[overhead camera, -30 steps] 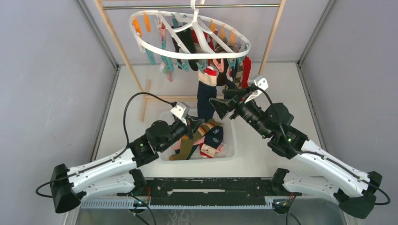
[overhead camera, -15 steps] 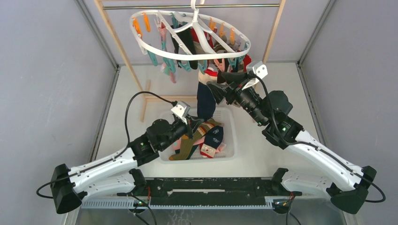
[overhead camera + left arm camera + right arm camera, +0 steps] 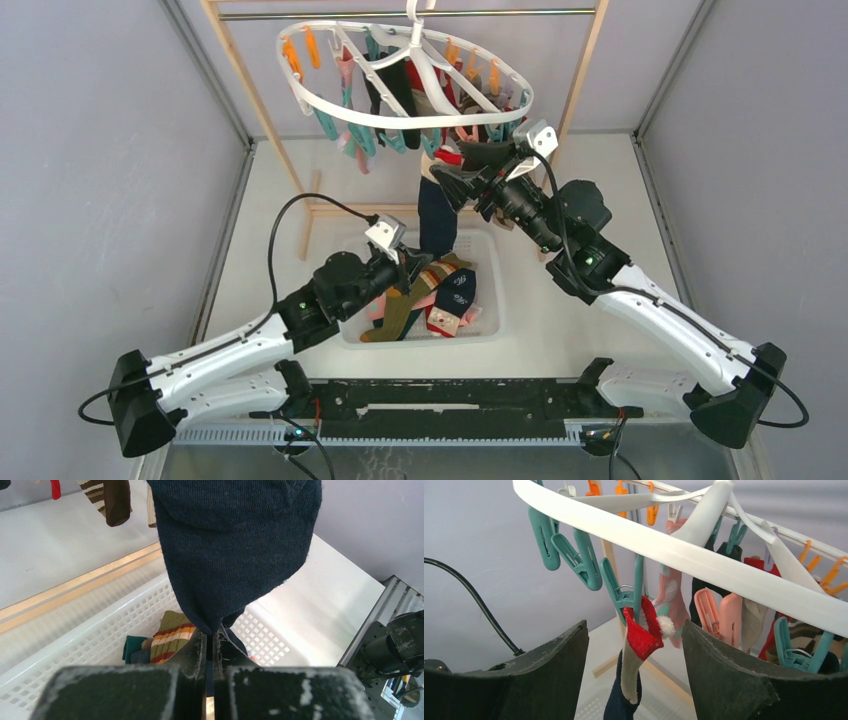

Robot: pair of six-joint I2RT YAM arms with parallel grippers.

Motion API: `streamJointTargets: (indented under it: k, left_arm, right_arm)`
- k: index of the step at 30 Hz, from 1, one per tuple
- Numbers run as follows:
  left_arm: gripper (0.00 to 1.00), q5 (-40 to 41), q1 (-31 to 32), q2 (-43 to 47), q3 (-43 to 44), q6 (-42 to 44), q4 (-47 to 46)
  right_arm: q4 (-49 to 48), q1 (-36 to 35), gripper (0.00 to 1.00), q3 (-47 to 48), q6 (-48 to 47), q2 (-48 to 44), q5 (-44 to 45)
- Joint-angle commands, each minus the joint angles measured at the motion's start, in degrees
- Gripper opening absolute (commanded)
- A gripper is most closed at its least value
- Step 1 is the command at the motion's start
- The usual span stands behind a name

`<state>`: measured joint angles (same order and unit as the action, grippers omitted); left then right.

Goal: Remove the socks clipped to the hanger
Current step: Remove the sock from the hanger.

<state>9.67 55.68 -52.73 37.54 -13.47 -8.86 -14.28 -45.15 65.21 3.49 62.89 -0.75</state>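
The white oval hanger (image 3: pixel 330 107) hangs at the back, with several socks still clipped under its ring (image 3: pixel 674 550). A navy sock (image 3: pixel 437 215) with a red and white cuff (image 3: pixel 640 639) dangles from a teal clip (image 3: pixel 624 592). My left gripper (image 3: pixel 415 262) is shut on that sock's toe (image 3: pixel 235 555) just above the basket, and the jaws (image 3: pixel 211 635) pinch the fabric. My right gripper (image 3: pixel 462 168) is open up at the hanger's near rim. Its fingers (image 3: pixel 634 625) stand on either side of the red cuff, below the clip, without touching it.
A white mesh basket (image 3: pixel 490 320) on the table under the hanger holds several loose socks (image 3: pixel 440 295). The wooden rack frame (image 3: pixel 255 100) carries the hanger. Other socks, pink (image 3: pixel 671 605) and black (image 3: pixel 400 90) among them, and empty clips (image 3: pixel 574 560) crowd the ring.
My right gripper has risen from beside the navy sock to the hanger's rim, and now straddles the red cuff. The left gripper has kept its hold.
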Motion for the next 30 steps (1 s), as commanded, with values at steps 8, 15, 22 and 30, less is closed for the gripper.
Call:
streamJointTargets:
  k: [8,15,22,30]
  left_arm:
    - [0.00,-2.40,-0.75,-2.60,5.26,0.38,-0.89]
    - [0.00,-2.64,-0.84,-3.30,5.25,0.23,-0.94]
    - [0.00,-3.07,-1.08,-3.61,4.94,0.20,-1.07]
    - [0.00,-3.50,-1.53,-3.54,4.08,0.12,-1.40]
  right_arm:
    - [-4.83,0.54,0.77,5.47,-1.66,1.76,-2.12]
    - [-3.68,0.66,0.78,9.03,-2.43,4.71,-1.36]
    - [-3.63,0.33,0.77,11.01,-2.56,7.30,-1.39]
    - [-3.91,-0.13,0.77,11.54,-2.61,8.04,0.34]
